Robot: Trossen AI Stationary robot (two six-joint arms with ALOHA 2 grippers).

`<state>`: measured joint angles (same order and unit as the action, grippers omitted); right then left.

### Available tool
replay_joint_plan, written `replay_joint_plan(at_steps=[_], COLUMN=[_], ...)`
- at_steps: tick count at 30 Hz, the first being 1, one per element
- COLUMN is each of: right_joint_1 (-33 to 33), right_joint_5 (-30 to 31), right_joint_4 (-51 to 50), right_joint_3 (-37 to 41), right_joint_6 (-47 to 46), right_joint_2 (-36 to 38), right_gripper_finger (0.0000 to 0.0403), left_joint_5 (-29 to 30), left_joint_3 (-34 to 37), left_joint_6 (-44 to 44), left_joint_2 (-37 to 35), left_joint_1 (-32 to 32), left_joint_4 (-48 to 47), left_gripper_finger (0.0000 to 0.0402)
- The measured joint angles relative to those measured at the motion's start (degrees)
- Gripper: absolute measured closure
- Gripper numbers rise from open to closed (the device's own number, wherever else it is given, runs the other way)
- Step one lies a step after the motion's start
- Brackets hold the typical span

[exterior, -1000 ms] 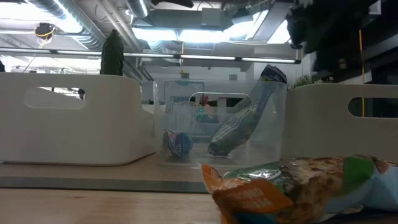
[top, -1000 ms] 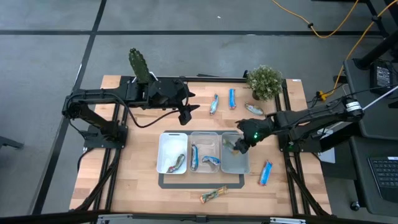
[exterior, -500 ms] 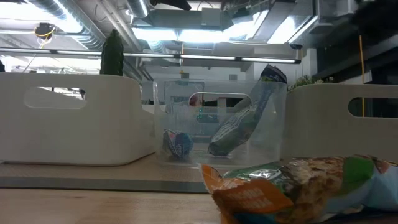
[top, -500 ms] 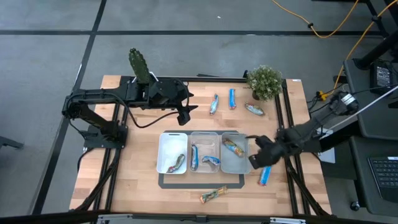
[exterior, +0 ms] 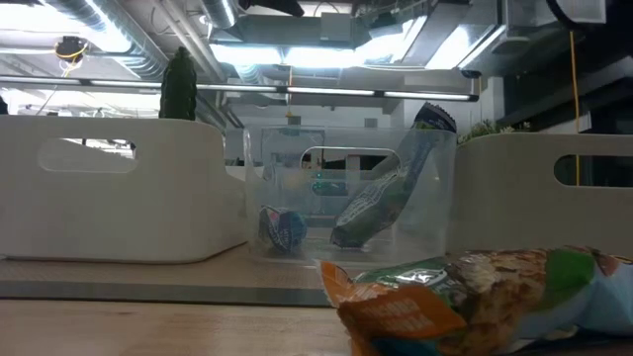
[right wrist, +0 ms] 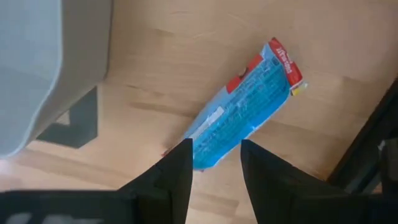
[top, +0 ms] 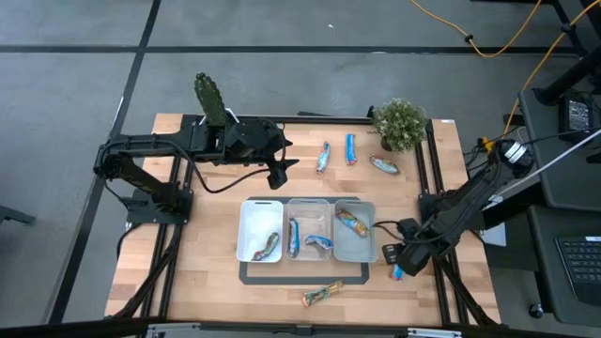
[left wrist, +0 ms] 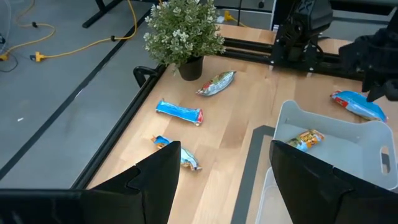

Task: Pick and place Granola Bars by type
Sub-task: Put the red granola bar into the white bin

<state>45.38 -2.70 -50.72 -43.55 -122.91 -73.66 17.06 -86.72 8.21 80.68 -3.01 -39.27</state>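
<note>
The right claw (top: 394, 260) has left the right-hand tray (top: 365, 252), where a second ago it hung over the greenish-gold bar (top: 353, 223), and now sits low over the desk (top: 216, 272) just right of that tray. That bar lies loose in the tray, so the drop looks done. The claw holds nothing: its two dark fingers (right wrist: 179, 171) stand apart, straddling the near end of the blue bar (right wrist: 245, 112) that lies on the bare wood. In the high view only a sliver of that bar shows under the arm.

This reads as the start of the next pick, with the blue wrapper lined up between the fingers but not yet pinched.

The left claw (top: 278, 176) waits over the far left part of the desk, fingers (left wrist: 152, 177) spread wide and empty.

Still to be sorted: three bars at the far edge near the potted plant (top: 399, 122), namely two blue ones (top: 349, 147) (top: 323, 157) and a silvery one (top: 383, 165), plus a brown bar (top: 322, 294) near the front edge. The middle tray (top: 309, 204) holds blue bars and the left tray (top: 246, 225) one bar.
</note>
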Motion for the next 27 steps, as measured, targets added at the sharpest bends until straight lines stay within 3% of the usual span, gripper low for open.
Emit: replay_joint_plan(at_steps=[4, 9, 13, 23, 27], right_joint_1=[0.0, 0.9, 2.1, 2.1, 2.1], right_joint_5=[0.0, -4.2, -2.8, -2.5, -3.4], right_joint_4=[1.0, 2.1, 4.5, 6.2, 5.0], right_joint_3=[0.0, 0.0, 0.0, 0.0, 0.0], right_joint_6=[0.2, 0.4, 0.4, 0.0, 0.0], right_joint_2=[-3.1, -6.8, -8.3, -9.7, -12.0], right_gripper_finger=[0.0265, 0.0265, 0.0257, 0.0124, 0.0102], left_joint_5=[-0.1, -0.1, -0.2, -0.2, -0.2], left_joint_3=[0.0, 0.0, 0.0, 0.0, 0.0], left_joint_6=[0.0, 0.0, 0.0, 0.2, 0.6], left_joint_2=[0.0, 0.0, 0.0, 0.0, 0.0], left_joint_1=[0.0, 0.0, 0.0, 0.0, 0.0], left_joint_4=[0.0, 0.0, 0.0, 0.0, 0.0], left_gripper_finger=[0.0165, 0.0165, 0.0165, 0.0165, 0.0165])
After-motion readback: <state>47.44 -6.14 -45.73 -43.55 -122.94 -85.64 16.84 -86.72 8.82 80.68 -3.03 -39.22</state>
